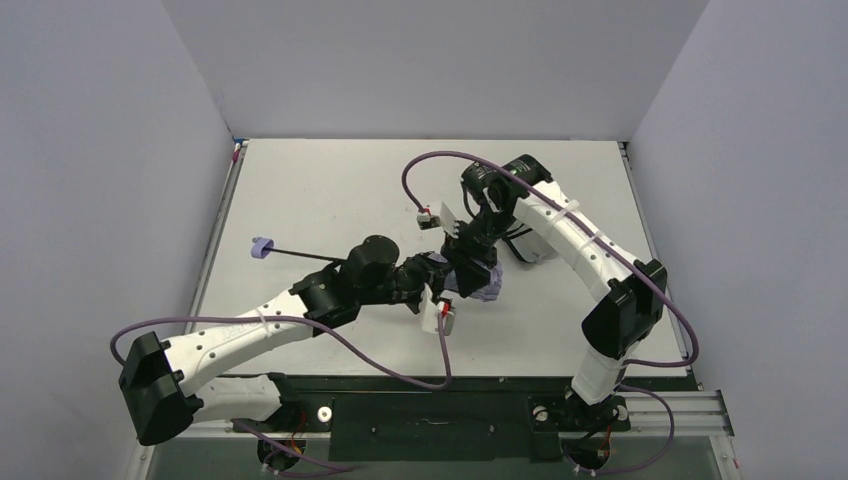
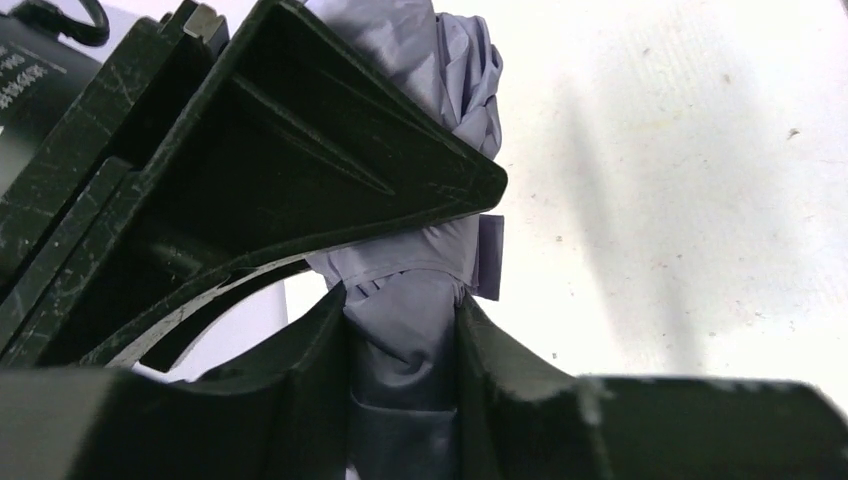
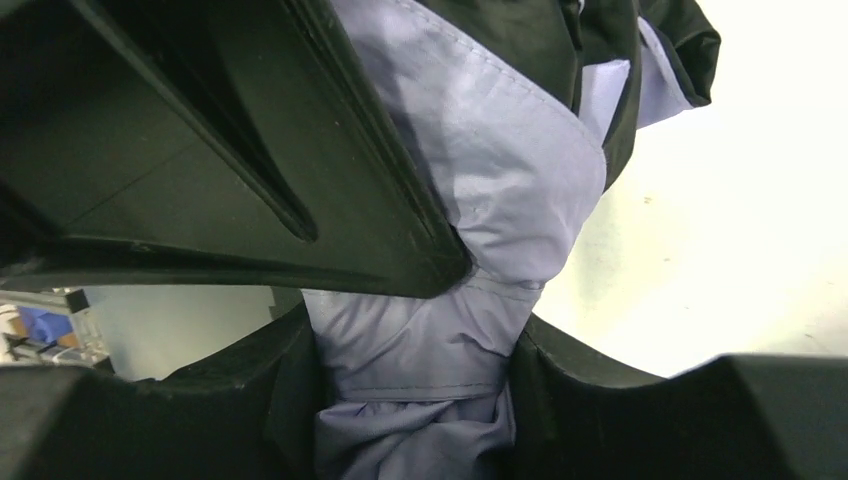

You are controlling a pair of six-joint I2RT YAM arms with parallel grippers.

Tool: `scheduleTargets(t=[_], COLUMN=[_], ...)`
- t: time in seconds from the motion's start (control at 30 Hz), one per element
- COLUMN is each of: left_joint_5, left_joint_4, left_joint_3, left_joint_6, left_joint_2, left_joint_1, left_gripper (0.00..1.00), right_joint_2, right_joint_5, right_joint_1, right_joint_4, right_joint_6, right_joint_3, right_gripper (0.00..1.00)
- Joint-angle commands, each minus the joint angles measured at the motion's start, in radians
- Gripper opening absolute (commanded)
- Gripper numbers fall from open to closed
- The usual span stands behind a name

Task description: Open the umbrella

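Observation:
The umbrella is held up above the middle of the table. Its thin black shaft (image 1: 305,256) runs left to a small lavender knob handle (image 1: 262,247). Its folded lavender canopy (image 1: 482,282) is bunched between the two arms. My left gripper (image 1: 452,276) is shut on the canopy fabric (image 2: 405,330). My right gripper (image 1: 470,258) is shut on the same bundle from the far side; lavender cloth (image 3: 420,340) fills the space between its jaws, with black underside (image 3: 600,60) showing above. The other gripper's finger crosses each wrist view.
White table (image 1: 330,190) with grey walls on three sides. A whitish-grey bag with black trim lies under the right arm. Purple cables loop over both arms. The table's left edge (image 1: 222,220) has a metal rail.

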Motion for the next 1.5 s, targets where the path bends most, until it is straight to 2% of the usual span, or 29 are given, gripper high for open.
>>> scheduleTargets(t=[0.0, 0.03, 0.07, 0.1, 0.13, 0.23, 0.27, 0.37, 0.4, 0.43, 0.47, 0.53, 0.6, 0.63, 0.67, 0.73, 0.77, 0.9, 1.1, 1.3, 1.47], left_joint_5=[-0.108, -0.113, -0.115, -0.111, -0.099, -0.038, -0.002, 0.031, 0.019, 0.006, -0.024, -0.100, -0.204, -0.271, -0.292, -0.384, -0.419, -0.437, -0.419, -0.378, -0.376], left_joint_4=[-0.111, -0.114, -0.098, -0.083, -0.041, 0.040, 0.083, 0.191, 0.256, 0.284, 0.340, 0.403, 0.445, 0.452, 0.471, 0.501, 0.517, 0.524, 0.526, 0.549, 0.558], left_joint_3=[0.055, 0.055, 0.056, 0.056, 0.055, 0.058, 0.064, 0.082, 0.090, 0.094, 0.109, 0.143, 0.184, 0.212, 0.223, 0.250, 0.263, 0.310, 0.335, 0.330, 0.334], left_joint_6=[-0.020, -0.028, -0.041, -0.090, -0.121, -0.297, -0.341, -0.565, -0.595, -0.667, -0.705, -0.827, -0.985, -1.017, -1.074, -1.147, -1.170, -1.283, -1.393, -1.437, -1.445], left_joint_2=[0.036, 0.034, 0.032, 0.023, 0.018, -0.017, -0.021, -0.031, -0.032, -0.029, -0.026, -0.009, 0.013, 0.026, 0.032, 0.054, 0.059, 0.087, 0.114, 0.113, 0.111], left_joint_1=[0.005, 0.006, 0.013, 0.019, 0.039, 0.103, 0.139, 0.205, 0.213, 0.227, 0.234, 0.253, 0.269, 0.278, 0.282, 0.288, 0.292, 0.297, 0.299, 0.298, 0.299], left_gripper=[0.23, 0.14, 0.10, 0.02, 0.00, 0.00, 0.00, 0.00, 0.00, 0.00, 0.00, 0.00, 0.00, 0.00, 0.00, 0.00, 0.00, 0.00, 0.00, 0.00, 0.00], right_joint_2=[-0.066, -0.077, -0.081, -0.086, -0.089, -0.122, -0.133, -0.203, -0.231, -0.244, -0.265, -0.290, -0.318, -0.328, -0.359, -0.414, -0.431, -0.467, -0.424, -0.370, -0.339], right_joint_5=[-0.085, -0.082, -0.072, -0.065, -0.047, -0.012, -0.010, 0.025, 0.038, 0.076, 0.099, 0.162, 0.222, 0.261, 0.283, 0.332, 0.363, 0.411, 0.444, 0.410, 0.380], right_joint_1=[0.013, 0.013, 0.012, 0.009, -0.003, -0.055, -0.097, -0.183, -0.220, -0.240, -0.276, -0.309, -0.324, -0.326, -0.325, -0.321, -0.311, -0.233, -0.132, -0.115, -0.110], right_joint_4=[-0.055, -0.055, -0.053, -0.045, -0.032, 0.131, 0.180, 0.488, 0.555, 0.676, 0.736, 0.870, 0.981, 1.006, 1.066, 1.179, 1.210, 1.271, 1.344, 1.414, 1.421], right_joint_6=[-0.057, -0.057, -0.052, -0.047, -0.018, 0.106, 0.196, 0.403, 0.511, 0.568, 0.705, 0.821, 0.926, 0.993, 1.027, 1.129, 1.176, 1.207, 1.244, 1.291, 1.303], right_joint_3=[0.113, 0.118, 0.131, 0.139, 0.156, 0.177, 0.177, 0.147, 0.127, 0.117, 0.097, 0.070, 0.037, 0.000, -0.028, -0.126, -0.191, -0.260, -0.261, -0.237, -0.234], right_gripper=[0.16, 0.20, 0.33, 0.39, 0.49, 0.62, 0.66, 0.73, 0.74, 0.75, 0.75, 0.72, 0.64, 0.54, 0.50, 0.51, 0.56, 0.60, 0.60, 0.60, 0.53])
